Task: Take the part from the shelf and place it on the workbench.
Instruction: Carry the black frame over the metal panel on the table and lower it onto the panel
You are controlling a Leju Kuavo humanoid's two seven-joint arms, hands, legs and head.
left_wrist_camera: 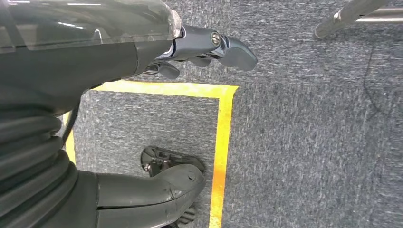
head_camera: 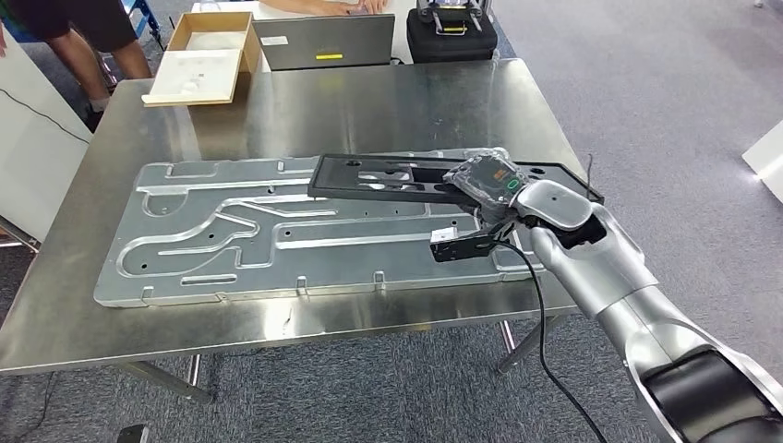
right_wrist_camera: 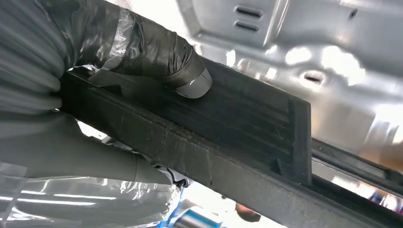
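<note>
right robot hand (head_camera: 482, 189) on black part (head_camera: 388, 177)

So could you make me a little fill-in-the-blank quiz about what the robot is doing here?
1. The black part is held by the robot's ____ hand.
2. The black part lies over a large ____ metal panel.
3. The left hand hangs above floor marked with ____ tape.

Missing words: right; silver; yellow
</note>
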